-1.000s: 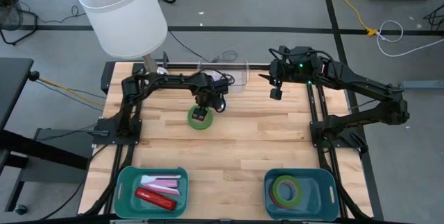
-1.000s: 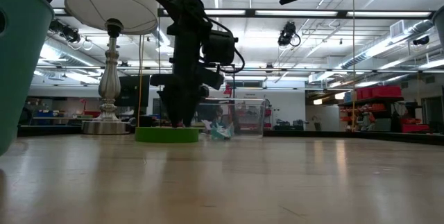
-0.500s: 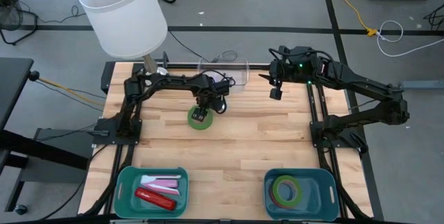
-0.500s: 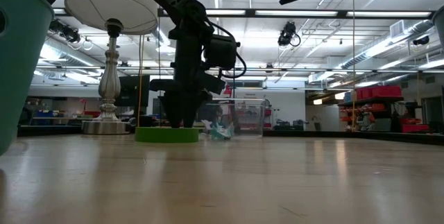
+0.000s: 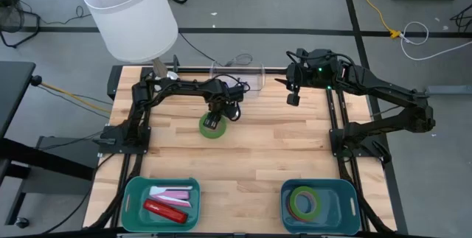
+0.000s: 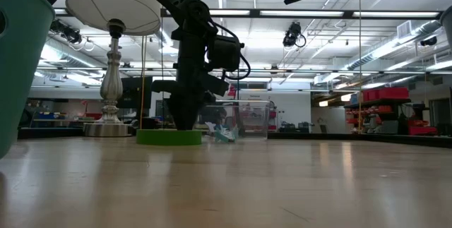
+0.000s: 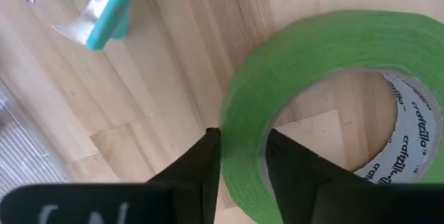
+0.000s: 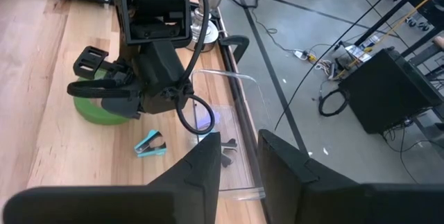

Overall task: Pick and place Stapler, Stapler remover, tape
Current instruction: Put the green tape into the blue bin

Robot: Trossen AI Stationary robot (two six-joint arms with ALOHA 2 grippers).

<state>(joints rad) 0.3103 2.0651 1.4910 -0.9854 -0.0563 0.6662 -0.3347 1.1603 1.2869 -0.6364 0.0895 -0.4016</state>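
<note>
Now, tape (image 7: 305, 78) wall between left tool (image 7: 241, 156) fingers.

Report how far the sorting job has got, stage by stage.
Done: the red stapler lies in the left teal bin, and rings of tape lie in the right teal bin. In hand: the left gripper straddles the wall of the green tape ring on the table, not yet lifted. Left: the small teal staple remover lies on the wood. The right gripper hangs above the table's far side.

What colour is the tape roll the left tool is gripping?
Green tape, white inside; clearest in the left wrist view.
</note>
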